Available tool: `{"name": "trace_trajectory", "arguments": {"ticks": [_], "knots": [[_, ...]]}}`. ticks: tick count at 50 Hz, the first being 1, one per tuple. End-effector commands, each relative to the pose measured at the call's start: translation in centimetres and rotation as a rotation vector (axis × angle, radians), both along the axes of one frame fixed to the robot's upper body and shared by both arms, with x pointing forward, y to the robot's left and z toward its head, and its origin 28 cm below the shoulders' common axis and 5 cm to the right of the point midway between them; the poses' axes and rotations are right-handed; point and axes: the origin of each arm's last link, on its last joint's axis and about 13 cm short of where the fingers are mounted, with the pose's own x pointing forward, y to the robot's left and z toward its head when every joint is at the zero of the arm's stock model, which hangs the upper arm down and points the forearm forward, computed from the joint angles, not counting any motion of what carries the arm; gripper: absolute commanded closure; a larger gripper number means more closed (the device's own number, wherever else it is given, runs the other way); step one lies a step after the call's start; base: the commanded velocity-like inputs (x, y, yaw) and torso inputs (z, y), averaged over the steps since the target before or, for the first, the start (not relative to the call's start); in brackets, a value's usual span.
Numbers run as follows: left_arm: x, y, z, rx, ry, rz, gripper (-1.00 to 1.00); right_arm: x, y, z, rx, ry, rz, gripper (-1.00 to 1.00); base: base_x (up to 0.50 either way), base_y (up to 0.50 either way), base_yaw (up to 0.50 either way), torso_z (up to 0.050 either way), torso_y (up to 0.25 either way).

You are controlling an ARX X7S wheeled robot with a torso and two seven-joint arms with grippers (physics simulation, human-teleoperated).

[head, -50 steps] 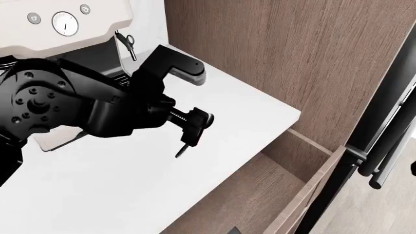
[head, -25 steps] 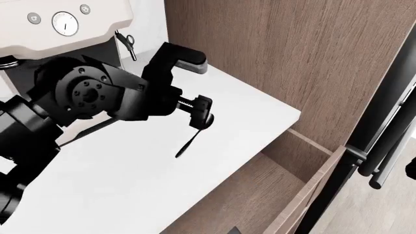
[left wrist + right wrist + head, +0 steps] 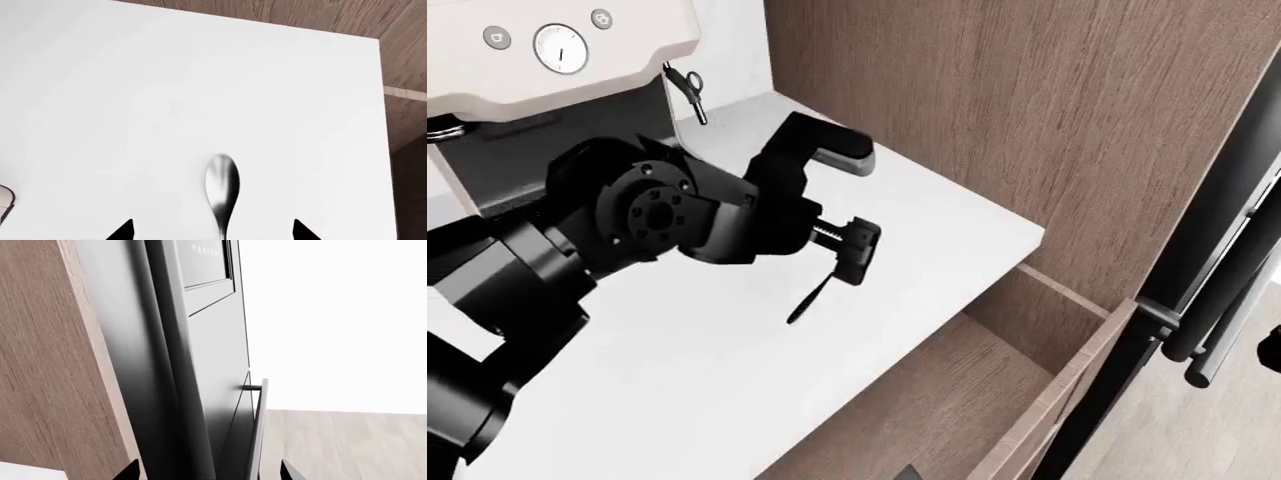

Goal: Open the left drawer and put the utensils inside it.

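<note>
Left pincer (image 3: 843, 200) wide apart over the white counter (image 3: 667, 380), metal spoon (image 3: 221, 187) lying below its fingertips.

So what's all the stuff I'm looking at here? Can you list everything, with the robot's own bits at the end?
Spoon: one, shiny metal, lying on the countertop below the left gripper.
Countertop: one, white, running diagonally through the head view.
Drawer: one, brown wood grain, pulled open at the counter's front edge, dark bar handle.
Coffee machine: one, cream body with a round dial, at the back of the counter.
Steam wand: one, black, hanging off the coffee machine.
Tall cabinet panel: one, brown wood, beside the counter.
Fridge: one, black, next to the wood panel.
Floor: pale wood planks.
Left gripper: one, black, open over the spoon.
Right gripper: one, black, open, facing the fridge.
</note>
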Motion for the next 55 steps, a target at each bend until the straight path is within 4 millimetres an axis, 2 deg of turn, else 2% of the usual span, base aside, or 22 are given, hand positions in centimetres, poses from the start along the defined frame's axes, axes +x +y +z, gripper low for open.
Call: {"name": "trace_trajectory", "arguments": {"ticks": [1,18,55], "knots": [[0.1,-0.4,-1.3,0.005,0.021,-0.003,-1.0,0.0,-0.1,-0.2,0.004,0.002,-0.001,-1.0,0.0,0.0,0.0,0.0,0.0],[0.4,-0.7,-3.4,0.018,0.06,0.004,-1.0,0.0,-0.2,-0.6,0.012,0.005,-0.002,-1.0,0.0,0.0,0.0,0.0,0.0],[0.9,-0.7,-5.7,0.059,0.117,0.014,-1.0,-0.3,-0.4,-0.6,0.022,-0.008,-0.007,-1.0,0.0,0.0,0.0,0.0,0.0]]}}
